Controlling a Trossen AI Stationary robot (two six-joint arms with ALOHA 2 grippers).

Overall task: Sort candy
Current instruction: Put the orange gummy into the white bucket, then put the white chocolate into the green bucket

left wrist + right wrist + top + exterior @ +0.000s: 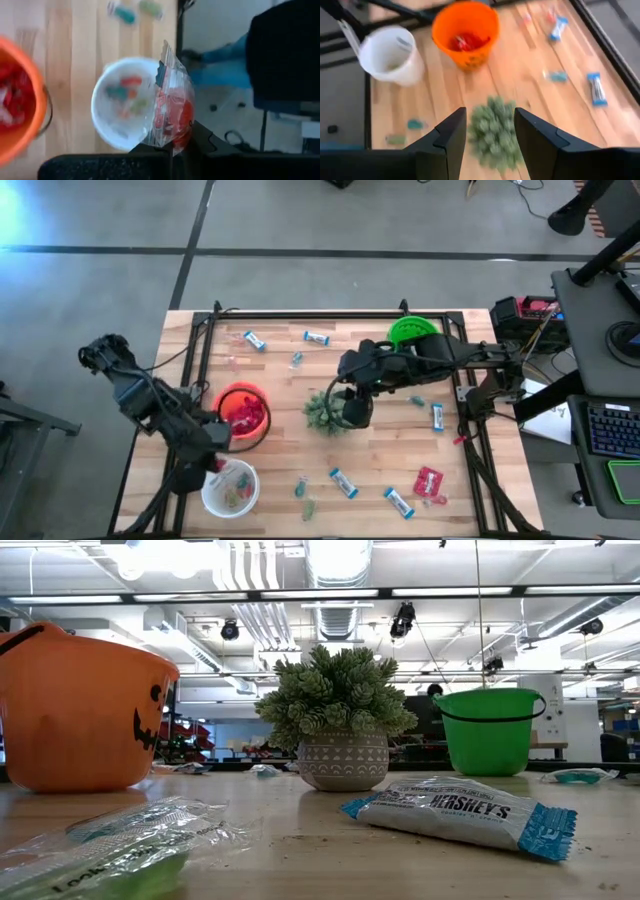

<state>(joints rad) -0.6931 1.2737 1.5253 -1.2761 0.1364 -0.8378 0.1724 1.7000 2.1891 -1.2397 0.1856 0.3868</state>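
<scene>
Gripping a red packet in my left gripper near the white bowl, my open right gripper above the plant was well clear of it.

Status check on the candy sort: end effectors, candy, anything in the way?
Left end effector shut on red candy packet near white bowl. Right end effector open above potted plant. More candy scattered.

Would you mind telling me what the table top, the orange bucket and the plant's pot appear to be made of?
The table top looks like pale wood: joined strips with visible grain, matte. The orange bucket seems to be plastic: smooth, slightly glossy, with a printed black pumpkin face. The plant's pot looks like grey ceramic or concrete, matte, with a white pattern; which one is unclear.
</scene>
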